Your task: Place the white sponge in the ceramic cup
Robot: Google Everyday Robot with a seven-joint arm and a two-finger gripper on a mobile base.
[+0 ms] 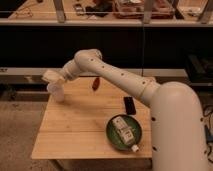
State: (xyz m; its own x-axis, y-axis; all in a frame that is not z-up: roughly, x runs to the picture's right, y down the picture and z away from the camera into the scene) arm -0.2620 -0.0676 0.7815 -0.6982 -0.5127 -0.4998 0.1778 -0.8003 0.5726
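Observation:
The white sponge (48, 76) is a pale pad held in my gripper (55, 78), just above the rim of the ceramic cup (58, 93). The cup is small and whitish and stands upright at the far left corner of the wooden table (75, 130). My gripper is shut on the sponge at the end of the white arm (115, 75), which reaches in from the lower right across the table. The cup's opening is partly hidden by the sponge and gripper.
A dark green round dish (112, 137) with a pale blocky bottle-like object (124, 131) sits at the front right. A flat black object (129, 105) lies mid right. A small reddish-brown object (95, 83) lies near the far edge. A dark shelf unit stands behind.

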